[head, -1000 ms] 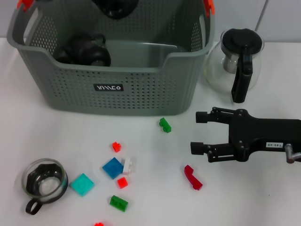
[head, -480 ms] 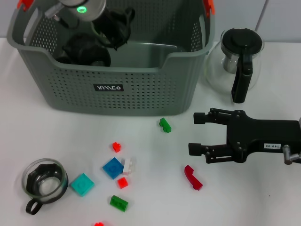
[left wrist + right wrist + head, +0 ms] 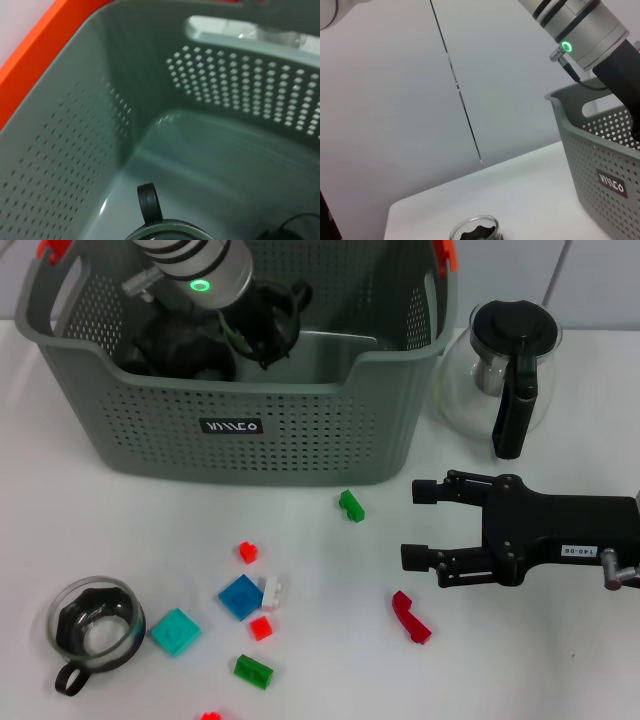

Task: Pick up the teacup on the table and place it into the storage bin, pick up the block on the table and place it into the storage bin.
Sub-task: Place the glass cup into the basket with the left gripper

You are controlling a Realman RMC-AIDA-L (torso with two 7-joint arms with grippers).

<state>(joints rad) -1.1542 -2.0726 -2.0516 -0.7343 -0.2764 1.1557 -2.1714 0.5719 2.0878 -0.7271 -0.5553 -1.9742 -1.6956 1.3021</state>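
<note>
Reaching into the bin (image 3: 300, 430) at 11 o'clock, left gripper (image 3: 272, 322), grip unclear; right gripper (image 3: 420, 523) wide open at 4 o'clock.

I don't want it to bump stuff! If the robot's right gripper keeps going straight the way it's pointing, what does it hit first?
Probably nothing: the right gripper points left across bare table, passing between the green block and the red block.

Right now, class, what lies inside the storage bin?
Inside the storage bin sits a dark teacup, its handle visible in the left wrist view. The left gripper reaches in beside it and covers part of the floor.
</note>
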